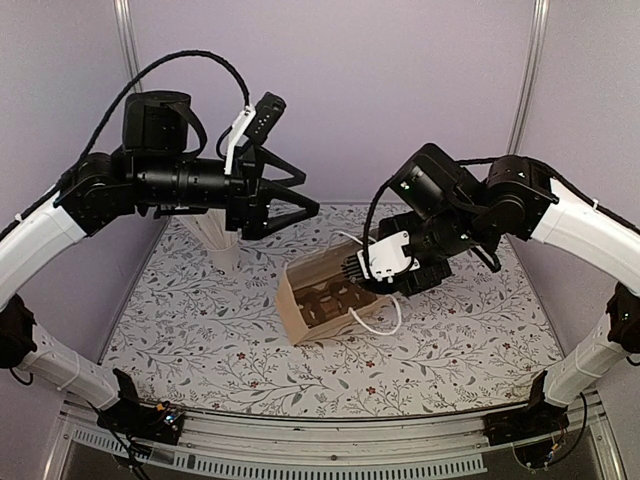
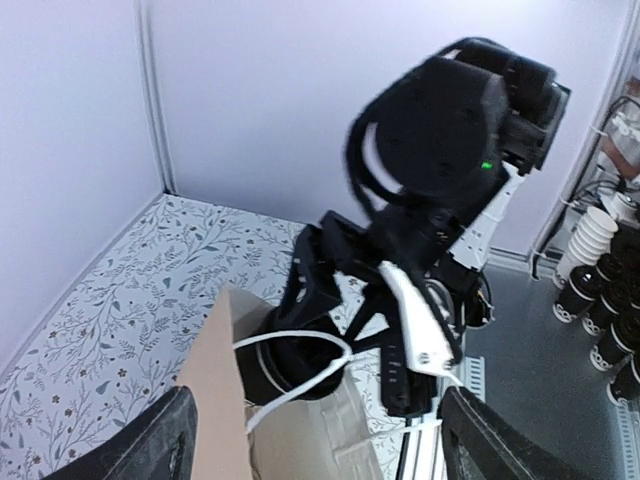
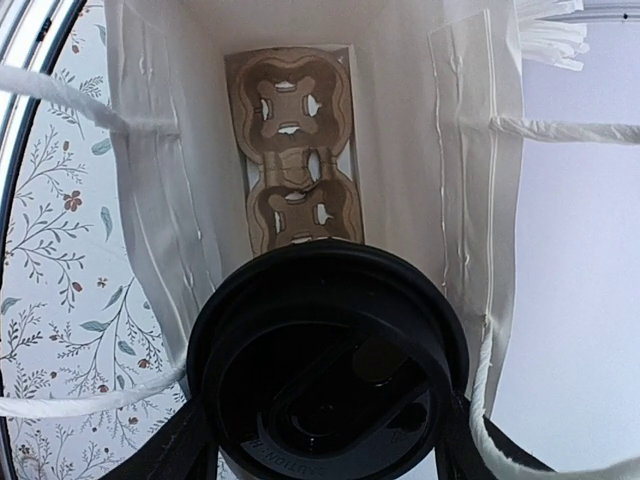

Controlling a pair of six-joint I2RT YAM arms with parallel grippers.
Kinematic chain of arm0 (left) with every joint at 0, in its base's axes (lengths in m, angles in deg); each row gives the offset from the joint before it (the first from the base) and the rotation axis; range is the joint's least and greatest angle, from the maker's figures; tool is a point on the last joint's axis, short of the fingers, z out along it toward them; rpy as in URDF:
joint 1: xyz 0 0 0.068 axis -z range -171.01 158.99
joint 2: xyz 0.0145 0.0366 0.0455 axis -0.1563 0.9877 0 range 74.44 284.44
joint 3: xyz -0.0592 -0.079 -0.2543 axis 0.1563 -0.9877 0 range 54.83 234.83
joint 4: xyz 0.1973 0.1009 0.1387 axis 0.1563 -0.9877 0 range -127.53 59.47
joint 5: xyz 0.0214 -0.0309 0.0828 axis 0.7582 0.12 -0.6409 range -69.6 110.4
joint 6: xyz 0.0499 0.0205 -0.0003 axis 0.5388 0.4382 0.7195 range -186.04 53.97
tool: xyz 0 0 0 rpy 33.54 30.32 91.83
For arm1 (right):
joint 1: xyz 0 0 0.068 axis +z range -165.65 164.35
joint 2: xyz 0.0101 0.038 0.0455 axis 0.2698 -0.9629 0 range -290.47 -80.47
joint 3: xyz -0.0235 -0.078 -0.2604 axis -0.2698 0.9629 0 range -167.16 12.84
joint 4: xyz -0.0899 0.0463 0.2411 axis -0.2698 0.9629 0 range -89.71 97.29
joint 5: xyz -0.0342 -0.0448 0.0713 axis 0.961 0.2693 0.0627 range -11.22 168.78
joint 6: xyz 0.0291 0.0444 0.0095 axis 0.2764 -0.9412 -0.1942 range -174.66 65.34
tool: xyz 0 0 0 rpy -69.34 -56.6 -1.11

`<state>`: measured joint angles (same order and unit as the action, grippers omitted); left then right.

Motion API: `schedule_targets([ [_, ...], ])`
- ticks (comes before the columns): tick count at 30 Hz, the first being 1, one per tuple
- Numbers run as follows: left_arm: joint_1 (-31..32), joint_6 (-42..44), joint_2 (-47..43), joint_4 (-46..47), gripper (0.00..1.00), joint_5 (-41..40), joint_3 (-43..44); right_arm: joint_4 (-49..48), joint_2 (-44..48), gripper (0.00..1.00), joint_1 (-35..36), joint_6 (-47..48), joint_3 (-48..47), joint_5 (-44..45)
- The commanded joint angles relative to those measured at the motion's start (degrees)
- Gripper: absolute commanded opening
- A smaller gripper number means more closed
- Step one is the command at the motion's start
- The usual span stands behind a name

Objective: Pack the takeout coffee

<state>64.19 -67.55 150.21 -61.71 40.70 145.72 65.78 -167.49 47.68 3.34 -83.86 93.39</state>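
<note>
One takeout coffee [image 3: 325, 370], black cup with its black lid on, is pinched between the two fingers of the right gripper [image 3: 325, 445], jaws closed against its sides. It sits at the mouth of the single paper bag [image 1: 300, 315], which stands upright on the floral table [image 1: 200, 310]. In the left wrist view the cup body [image 2: 280, 365] is just inside the bag opening. One brown pulp carrier [image 3: 298, 160] rests deep in the bag with two wells, both empty. The bag has two white cord handles, and one [image 1: 375, 322] loops out above the table.

The left gripper [image 1: 305, 195] is raised well above the table and apart from the bag, jaws spread wide and holding nothing (both fingers [image 2: 165, 440] show at the bottom corners of its wrist view). Stacks of cups [image 2: 600, 290] stand off the table at the right, too small to count exactly.
</note>
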Motion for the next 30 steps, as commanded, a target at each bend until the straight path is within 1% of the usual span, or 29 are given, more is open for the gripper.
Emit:
schedule_targets([
  [1,-8.9,-0.4,2.8,5.5,0.87,-2.4,-6.6,-3.8,1.4,0.26,1.1,1.8,1.3,2.8],
  [4,-15.8,-3.1,8.3,7.4,0.85,-3.7,-8.8,-4.8,1.3,0.26,1.3,2.4,1.9,2.4],
  [7,-19.1,-5.7,14.1,10.4,0.82,-5.4,-9.7,-5.4,1.2,0.26,1.4,2.6,2.6,0.6],
  [9,-19.6,-5.9,17.7,12.4,0.81,-5.4,-9.9,-6.4,1.4,0.26,1.4,2.8,3.6,-0.5],
  [13,-19.5,-5.7,25.5,14.1,0.78,-2.7,-7.9,-7.4,1.4,0.26,1.4,2.9,5.4,-2.5],
  [16,-19.5,-5.4,32.1,14.8,0.77,0.8,-6.2,-7.4,1.1,0.26,1.4,2.6,6.0,-3.7],
  [20,-19.5,-4.0,38.4,15.3,0.77,4.2,-3.6,-6.9,0.5,0.27,1.6,2.5,6.0,-4.9],
  [24,-19.1,-4.1,42.5,15.4,0.74,9.2,-1.6,-5.5,0.5,0.27,2.7,2.3,6.7,-5.2],
  [30,-17.0,-3.8,43.4,17.2,0.73,12.8,-3.4,-4.3,2.7,0.28,4.7,1.8,10.8,-4.0],
])
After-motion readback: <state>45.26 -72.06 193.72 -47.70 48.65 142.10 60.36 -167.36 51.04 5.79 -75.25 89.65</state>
